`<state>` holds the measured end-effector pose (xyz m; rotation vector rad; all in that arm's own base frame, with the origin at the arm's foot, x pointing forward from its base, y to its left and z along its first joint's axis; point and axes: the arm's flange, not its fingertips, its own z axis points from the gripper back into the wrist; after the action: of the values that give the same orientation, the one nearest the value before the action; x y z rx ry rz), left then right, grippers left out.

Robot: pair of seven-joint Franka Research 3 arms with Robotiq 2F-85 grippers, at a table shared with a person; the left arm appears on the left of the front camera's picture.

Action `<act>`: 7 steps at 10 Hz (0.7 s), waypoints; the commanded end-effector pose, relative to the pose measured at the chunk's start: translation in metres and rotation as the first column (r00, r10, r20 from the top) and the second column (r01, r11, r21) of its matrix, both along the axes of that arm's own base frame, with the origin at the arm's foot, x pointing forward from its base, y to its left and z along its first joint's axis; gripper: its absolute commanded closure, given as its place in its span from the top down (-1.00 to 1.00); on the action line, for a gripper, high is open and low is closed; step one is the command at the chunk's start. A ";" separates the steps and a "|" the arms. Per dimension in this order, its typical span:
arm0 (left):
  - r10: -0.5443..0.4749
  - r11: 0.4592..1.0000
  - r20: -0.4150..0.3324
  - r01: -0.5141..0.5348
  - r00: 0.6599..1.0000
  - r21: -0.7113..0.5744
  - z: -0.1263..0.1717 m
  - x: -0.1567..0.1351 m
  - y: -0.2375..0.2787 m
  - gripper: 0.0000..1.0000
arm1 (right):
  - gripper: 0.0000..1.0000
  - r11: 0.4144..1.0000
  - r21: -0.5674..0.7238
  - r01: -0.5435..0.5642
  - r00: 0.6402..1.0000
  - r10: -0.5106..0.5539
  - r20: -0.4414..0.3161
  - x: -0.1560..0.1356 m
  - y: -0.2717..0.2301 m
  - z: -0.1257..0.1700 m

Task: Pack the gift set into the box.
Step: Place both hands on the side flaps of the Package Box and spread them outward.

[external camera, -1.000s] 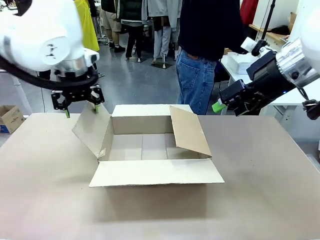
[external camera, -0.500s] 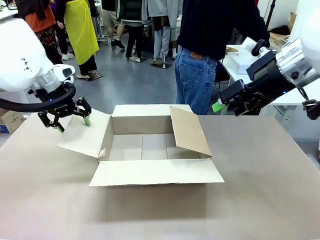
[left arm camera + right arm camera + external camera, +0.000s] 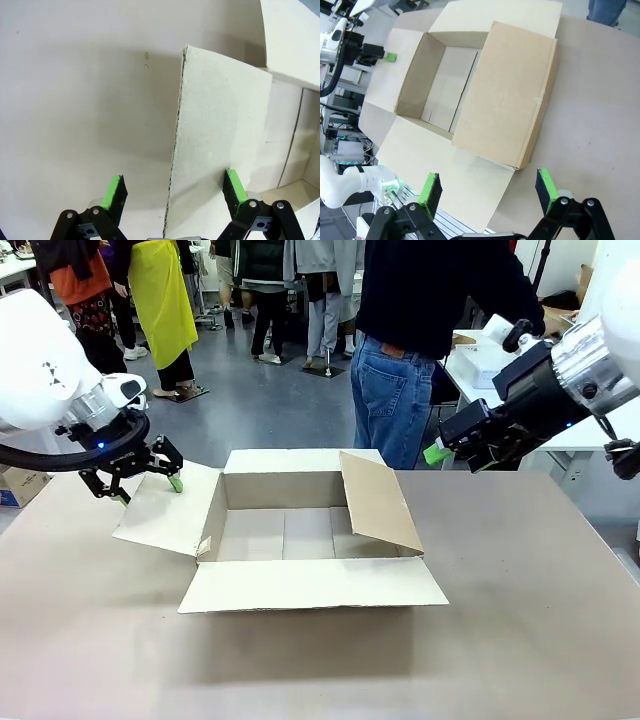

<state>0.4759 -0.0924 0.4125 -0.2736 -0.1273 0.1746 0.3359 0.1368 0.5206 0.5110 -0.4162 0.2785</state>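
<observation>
Corrugated brown box sits mid-table, near flap flat; the left gripper, fingers spread astride the left flap's edge, should press squarely, while the inward-leaning right flap narrows the opening, the right gripper spread and raised far right.

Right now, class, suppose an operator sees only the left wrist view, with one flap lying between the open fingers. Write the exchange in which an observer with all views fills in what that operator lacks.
Operator: How does the opposite flap stand?
Observer: The right flap of the box is raised and tilts inward over the opening.
Operator: And the other arm?
Observer: The right gripper hangs open above the table, to the right of the box and touching nothing.
</observation>
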 end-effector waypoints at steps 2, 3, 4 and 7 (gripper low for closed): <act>0.011 1.000 -0.010 -0.011 1.000 0.020 0.005 -0.003 0.002 1.00 | 1.00 0.947 -0.290 -0.138 0.986 0.158 0.045 0.033 0.132 0.042; 0.011 1.000 -0.010 -0.011 1.000 0.020 0.005 -0.003 0.002 1.00 | 1.00 0.891 -0.446 -0.085 0.994 0.108 0.027 0.036 0.189 0.043; 0.011 1.000 -0.010 -0.011 1.000 0.020 0.005 -0.003 0.002 1.00 | 1.00 0.825 -0.560 -0.079 0.995 0.100 0.008 0.030 0.225 0.029; 0.011 1.000 -0.010 -0.011 1.000 0.020 0.005 -0.003 0.002 1.00 | 1.00 0.854 -0.496 -0.156 0.984 0.181 0.003 0.002 0.231 0.007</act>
<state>0.4749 -0.0915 0.4144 -0.2645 -0.1258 0.1754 0.3416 0.3651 0.5133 -0.0418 -0.2432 0.5494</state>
